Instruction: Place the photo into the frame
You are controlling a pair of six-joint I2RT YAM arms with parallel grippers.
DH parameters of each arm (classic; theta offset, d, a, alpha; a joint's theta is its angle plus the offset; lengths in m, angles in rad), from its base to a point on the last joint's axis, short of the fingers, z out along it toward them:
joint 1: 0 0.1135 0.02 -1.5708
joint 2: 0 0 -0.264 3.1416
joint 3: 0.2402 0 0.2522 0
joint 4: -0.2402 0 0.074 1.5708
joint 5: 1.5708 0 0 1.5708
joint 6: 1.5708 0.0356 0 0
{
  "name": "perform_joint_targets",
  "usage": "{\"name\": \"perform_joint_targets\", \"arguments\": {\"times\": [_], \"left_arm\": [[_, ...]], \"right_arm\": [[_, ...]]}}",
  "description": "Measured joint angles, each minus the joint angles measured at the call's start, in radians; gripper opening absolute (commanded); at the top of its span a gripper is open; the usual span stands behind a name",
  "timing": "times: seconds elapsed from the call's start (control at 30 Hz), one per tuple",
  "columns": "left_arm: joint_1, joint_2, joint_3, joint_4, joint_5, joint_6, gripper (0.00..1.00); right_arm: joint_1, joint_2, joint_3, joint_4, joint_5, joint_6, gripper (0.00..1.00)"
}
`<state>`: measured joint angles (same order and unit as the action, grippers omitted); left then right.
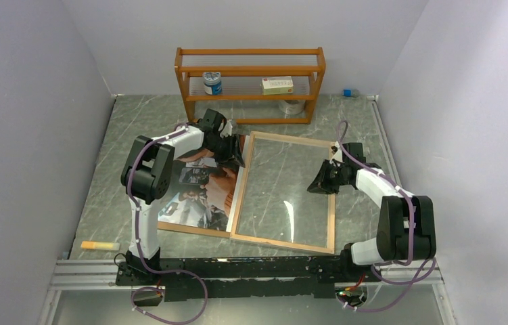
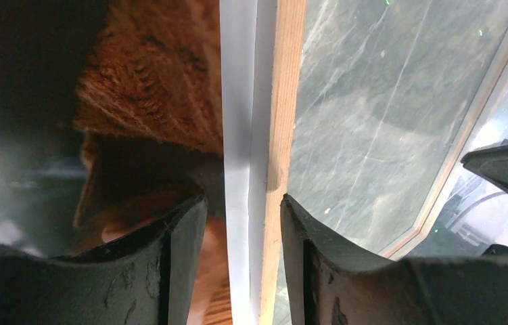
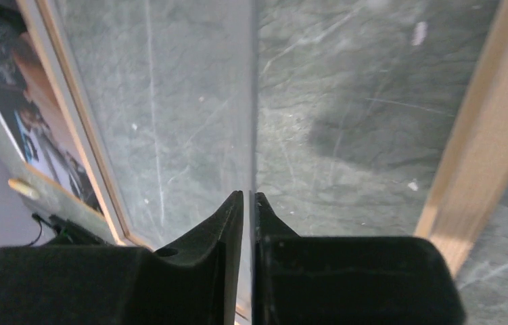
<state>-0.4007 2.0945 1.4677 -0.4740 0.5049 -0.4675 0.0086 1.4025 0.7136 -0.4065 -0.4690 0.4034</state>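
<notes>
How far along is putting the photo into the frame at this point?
Done: nothing seated yet. The large colour photo lies flat beside the wood-rimmed rectangular picture frame, not behind its clear pane.
In hand: the left gripper stands open astride the frame's left rim, and the right gripper pinches the pane's thin edge.
Left: probably freeing the pane, laying the photo in, then closing the frame.

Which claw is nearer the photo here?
Left. The left claw straddles the left rail of the frame, right at the edge of the photo. The right claw pinches the clear pane by the right rail, across the frame from the photo.
</notes>
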Motion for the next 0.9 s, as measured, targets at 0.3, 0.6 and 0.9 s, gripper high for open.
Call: {"name": "perform_joint_targets", "arguments": {"times": [0.3,0.6,0.9], "left_arm": [[0.001,0.018,0.036,-0.023,-0.052,0.015,0.44],[0.004,0.018,0.053,-0.033,-0.117,0.010,0.50],[0.005,0.012,0.038,-0.009,-0.098,0.000,0.53]], "right_arm": [[0.001,0.077,0.016,-0.003,-0.097,0.002,0.12],[0.005,0.106,0.057,-0.029,-0.109,0.043,0.39],[0.006,0.007,-0.015,-0.010,-0.124,0.076,0.00]]}}
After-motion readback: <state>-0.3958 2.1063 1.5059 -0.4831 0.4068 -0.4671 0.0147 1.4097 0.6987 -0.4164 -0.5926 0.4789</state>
